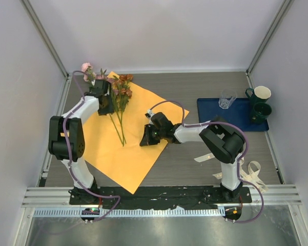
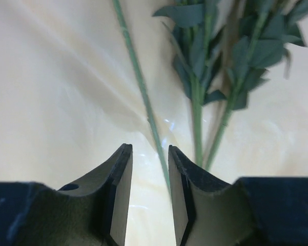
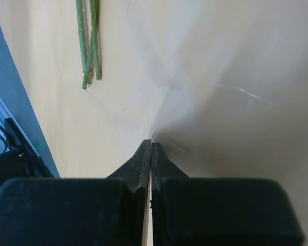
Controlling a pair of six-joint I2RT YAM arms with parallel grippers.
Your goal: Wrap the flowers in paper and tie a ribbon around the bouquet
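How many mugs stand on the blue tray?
2. The far mug stands at the tray's far right corner; the near mug stands just in front of it. None seems hidden.

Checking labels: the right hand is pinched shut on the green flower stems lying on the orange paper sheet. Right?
No: the right hand is pinched shut on the orange paper sheet itself, clear of the green flower stems; right wrist view shows it.
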